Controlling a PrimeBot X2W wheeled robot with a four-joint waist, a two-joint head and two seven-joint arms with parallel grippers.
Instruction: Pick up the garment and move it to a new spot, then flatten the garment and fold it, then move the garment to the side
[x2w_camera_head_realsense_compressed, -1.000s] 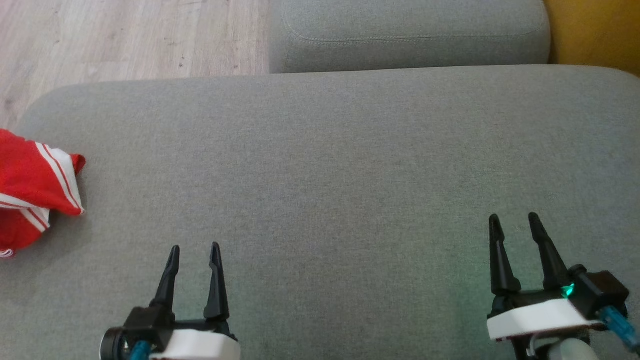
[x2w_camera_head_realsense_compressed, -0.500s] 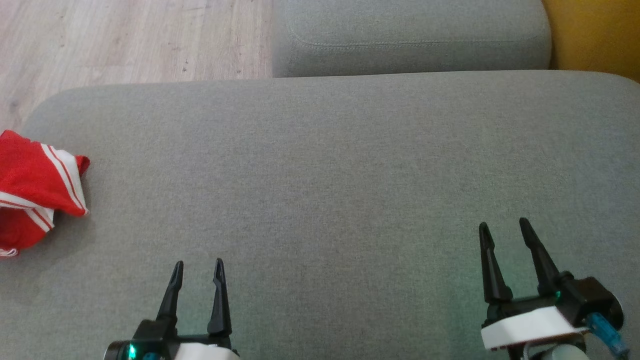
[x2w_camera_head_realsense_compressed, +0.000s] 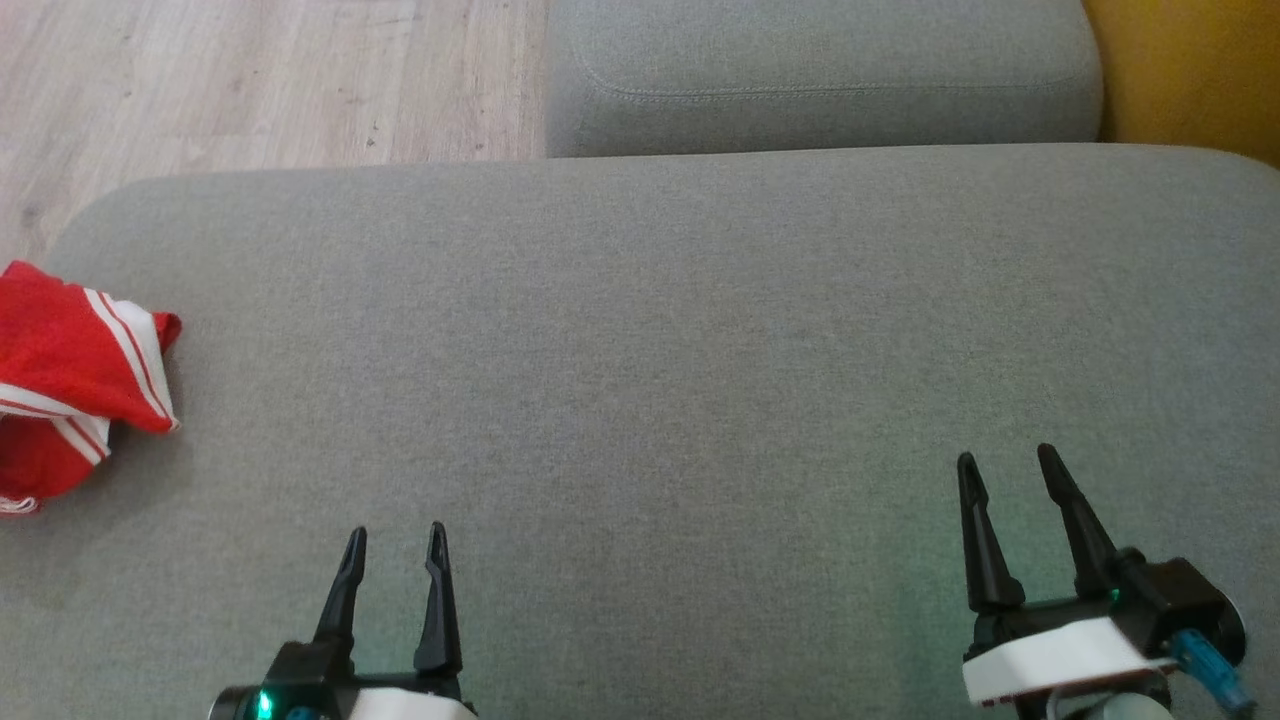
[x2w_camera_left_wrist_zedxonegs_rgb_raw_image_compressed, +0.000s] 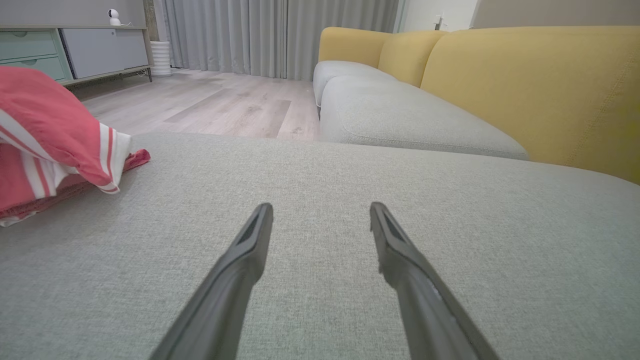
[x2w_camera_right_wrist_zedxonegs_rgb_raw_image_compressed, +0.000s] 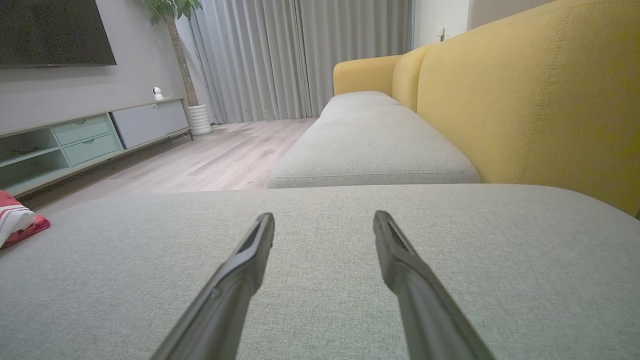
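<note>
The garment (x2w_camera_head_realsense_compressed: 70, 385) is red with white stripes and lies bunched at the left edge of the grey sofa cushion (x2w_camera_head_realsense_compressed: 680, 330). It also shows at the left of the left wrist view as the garment (x2w_camera_left_wrist_zedxonegs_rgb_raw_image_compressed: 50, 135), and as a small piece of garment (x2w_camera_right_wrist_zedxonegs_rgb_raw_image_compressed: 17, 222) at the far left of the right wrist view. My left gripper (x2w_camera_head_realsense_compressed: 395, 535) stands open at the lower left, well to the right of the garment, with nothing between its fingers. My right gripper (x2w_camera_head_realsense_compressed: 1005, 460) stands open at the lower right, also holding nothing.
A second grey seat cushion (x2w_camera_head_realsense_compressed: 820, 70) lies beyond the near one, with a yellow backrest (x2w_camera_head_realsense_compressed: 1190, 70) to the right. Wooden floor (x2w_camera_head_realsense_compressed: 250, 80) runs past the cushion's far left. A low cabinet (x2w_camera_right_wrist_zedxonegs_rgb_raw_image_compressed: 90, 140) stands against the far wall.
The camera has tilted a little, shifting the whole picture down. Both grippers sit slightly lower in the head view, drawn back toward me; the garment has not moved.
</note>
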